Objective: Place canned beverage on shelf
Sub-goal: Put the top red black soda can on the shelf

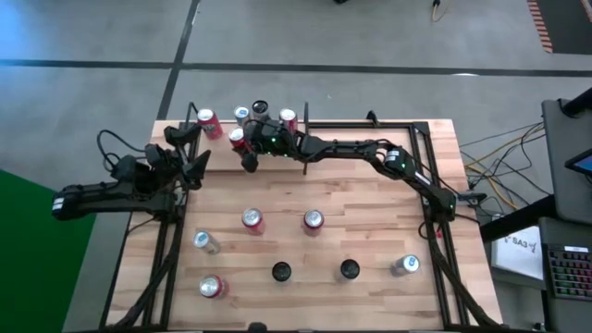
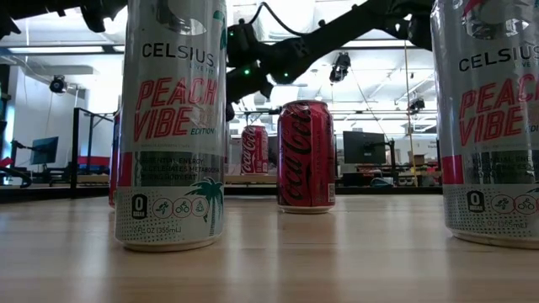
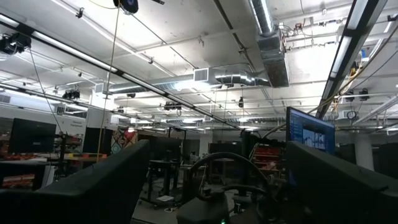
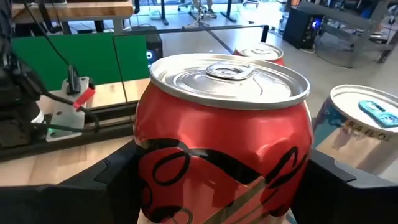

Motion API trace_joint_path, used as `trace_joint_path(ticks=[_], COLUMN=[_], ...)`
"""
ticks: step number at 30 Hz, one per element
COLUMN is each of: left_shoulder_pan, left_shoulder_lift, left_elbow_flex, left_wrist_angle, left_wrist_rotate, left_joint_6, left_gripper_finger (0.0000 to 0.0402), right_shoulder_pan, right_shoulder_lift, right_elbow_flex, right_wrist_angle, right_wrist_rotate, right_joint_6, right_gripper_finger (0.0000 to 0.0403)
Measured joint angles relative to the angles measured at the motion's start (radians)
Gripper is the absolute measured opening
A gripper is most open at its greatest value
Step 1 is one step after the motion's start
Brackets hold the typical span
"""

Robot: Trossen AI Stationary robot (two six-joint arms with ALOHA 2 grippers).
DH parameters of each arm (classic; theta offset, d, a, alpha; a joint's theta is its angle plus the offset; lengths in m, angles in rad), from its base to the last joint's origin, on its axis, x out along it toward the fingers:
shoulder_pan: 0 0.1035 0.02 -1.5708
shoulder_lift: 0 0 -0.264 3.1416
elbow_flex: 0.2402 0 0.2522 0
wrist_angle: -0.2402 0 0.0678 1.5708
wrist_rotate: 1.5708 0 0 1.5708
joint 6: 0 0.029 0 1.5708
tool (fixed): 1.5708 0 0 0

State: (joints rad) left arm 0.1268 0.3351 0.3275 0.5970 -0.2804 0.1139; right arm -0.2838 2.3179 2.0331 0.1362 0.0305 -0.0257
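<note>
My right gripper (image 1: 241, 145) reaches from the table's right to the far left part and is shut on a red cola can (image 4: 224, 137), which also shows from above (image 1: 238, 139). The shelf (image 1: 356, 131), a light wood board edged by black rods, lies along the far edge. Standing on it are a red can (image 1: 209, 122), a silver can (image 1: 242, 115), a dark can (image 1: 260, 108) and a red can (image 1: 289, 118). My left gripper (image 1: 190, 155) waits open at the left edge, tilted up toward the ceiling (image 3: 217, 186). My right gripper pinches the red can's side wall (image 4: 144, 168) between its two fingers (image 4: 102, 186), one on each opposite side, below the can's shoulder. The fingers come in level from the table's right. The can stands upright; whether its bottom rests on the board is hidden.
Several loose cans stand on the near half of the table: red ones (image 1: 252, 220), (image 1: 313, 220), (image 1: 211, 287), silver ones (image 1: 203, 242), (image 1: 405, 265), dark ones (image 1: 280, 272), (image 1: 349, 269). An upright black rod (image 1: 305, 120) stands beside the right arm. The shelf's right half holds a dark can and a red can.
</note>
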Motion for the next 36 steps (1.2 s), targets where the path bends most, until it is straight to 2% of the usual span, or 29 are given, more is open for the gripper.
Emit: trace_joint_path(ticks=[9,14,16,19,22,28,36], left_shoulder_pan=[0.000,0.000,0.000,0.000,0.000,0.001,0.022], left_shoulder_lift=[0.002,0.002,0.000,-0.001,0.003,0.028,0.123], left_elbow_flex=[0.000,0.000,0.000,0.000,-0.001,-0.001,-0.003], left_wrist_angle=[-0.004,-0.098,-0.169,-0.293,-0.379,-0.387,-0.317], left_wrist_rotate=[0.000,-0.001,-0.033,-0.138,-0.206,-0.149,-0.147], left_joint_6=[0.000,0.027,0.063,0.101,0.095,0.131,0.129], left_gripper_finger=[0.0362,0.0362,0.0362,0.0362,0.0362,0.0362,0.0362], right_shoulder_pan=[-0.001,-0.001,0.000,0.002,0.004,0.017,0.077], right_shoulder_lift=[0.003,-0.001,-0.010,-0.027,-0.051,-0.100,-0.119], right_elbow_flex=[0.000,0.000,0.000,0.000,-0.008,-0.020,-0.025], right_wrist_angle=[-0.049,-0.049,-0.047,-0.042,-0.048,-0.054,-0.093], right_wrist_rotate=[0.024,0.023,0.019,0.007,-0.025,-0.038,-0.031], right_joint_6=[-0.012,-0.047,-0.074,-0.101,-0.128,-0.187,-0.281], right_gripper_finger=[0.0291,0.0291,0.0291,0.0291,0.0291,0.0291,0.0292])
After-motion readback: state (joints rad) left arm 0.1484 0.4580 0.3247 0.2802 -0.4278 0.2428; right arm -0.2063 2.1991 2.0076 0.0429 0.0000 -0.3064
